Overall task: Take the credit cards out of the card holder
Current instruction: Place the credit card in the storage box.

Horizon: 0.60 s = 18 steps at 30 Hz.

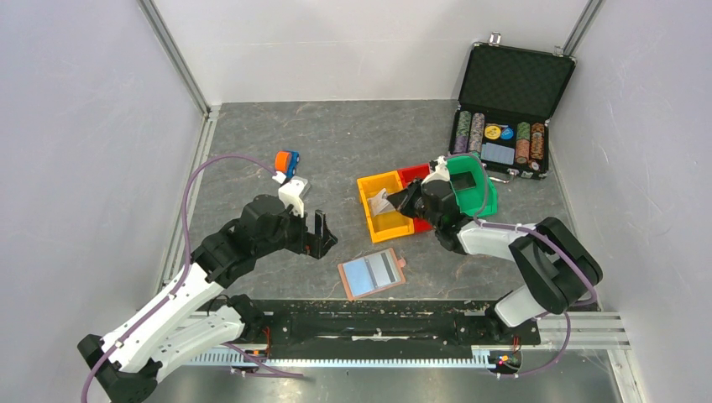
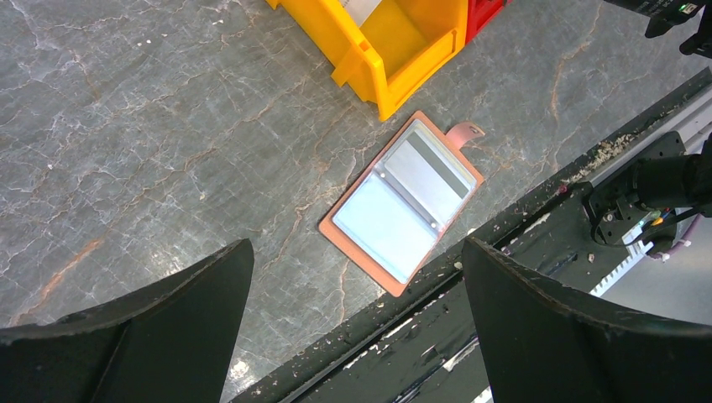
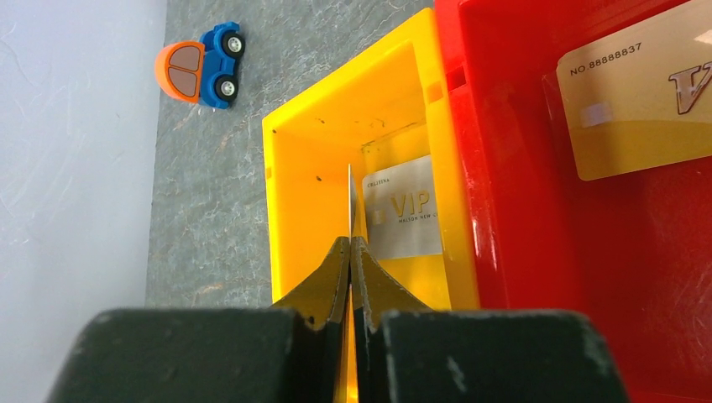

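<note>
The card holder [image 1: 372,274] lies open on the table near the front rail, reddish-brown with pale blue clear pockets. It also shows in the left wrist view [image 2: 403,201], where one pocket holds a grey panel with a dark stripe. My left gripper [image 1: 321,235] is open and empty, above the table left of the holder [image 2: 357,252]. My right gripper [image 1: 396,201] is shut on a thin card [image 3: 349,197], seen edge-on over the yellow bin [image 3: 294,185]. A silver VIP card [image 3: 405,211] lies in that bin. A gold card [image 3: 638,105] lies in the red bin [image 3: 537,277].
A green bin [image 1: 470,180] stands right of the red bin [image 1: 416,175]. An open black chip case [image 1: 508,109] sits at the back right. A blue and orange toy car [image 1: 287,162] is behind my left arm. The black base rail [image 1: 369,323] runs along the near edge.
</note>
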Each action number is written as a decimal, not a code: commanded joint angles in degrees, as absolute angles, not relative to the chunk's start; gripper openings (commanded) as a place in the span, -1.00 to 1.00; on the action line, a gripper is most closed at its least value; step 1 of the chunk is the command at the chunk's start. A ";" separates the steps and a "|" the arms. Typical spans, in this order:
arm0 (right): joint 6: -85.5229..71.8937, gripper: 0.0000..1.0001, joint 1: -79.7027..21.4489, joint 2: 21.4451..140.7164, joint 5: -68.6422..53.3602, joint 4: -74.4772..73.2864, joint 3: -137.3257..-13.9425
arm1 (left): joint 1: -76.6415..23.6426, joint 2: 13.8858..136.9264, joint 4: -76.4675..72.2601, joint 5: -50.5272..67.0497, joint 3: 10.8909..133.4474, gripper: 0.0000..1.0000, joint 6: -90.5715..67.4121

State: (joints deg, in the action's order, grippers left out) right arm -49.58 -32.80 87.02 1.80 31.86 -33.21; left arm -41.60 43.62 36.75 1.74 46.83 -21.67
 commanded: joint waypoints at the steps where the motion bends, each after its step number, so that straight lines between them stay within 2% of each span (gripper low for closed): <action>1: -50.27 -0.99 -33.03 87.75 3.30 35.13 -33.31 | -41.66 43.66 35.94 0.79 47.02 1.00 -18.46; 8: -49.94 -0.87 -33.05 88.37 3.08 34.24 -33.74 | -41.66 43.59 35.95 0.54 46.92 1.00 -18.68; 14: -48.99 -0.65 -33.03 88.31 3.42 31.65 -34.93 | -41.66 43.33 35.95 0.30 46.85 1.00 -18.72; 18: -48.30 -0.62 -33.06 87.96 4.13 30.51 -35.49 | -41.66 43.33 35.95 0.35 46.85 1.00 -18.81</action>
State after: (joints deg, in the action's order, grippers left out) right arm -49.47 -32.80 88.09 2.20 31.14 -33.32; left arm -41.60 43.62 36.75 1.48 46.81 -21.67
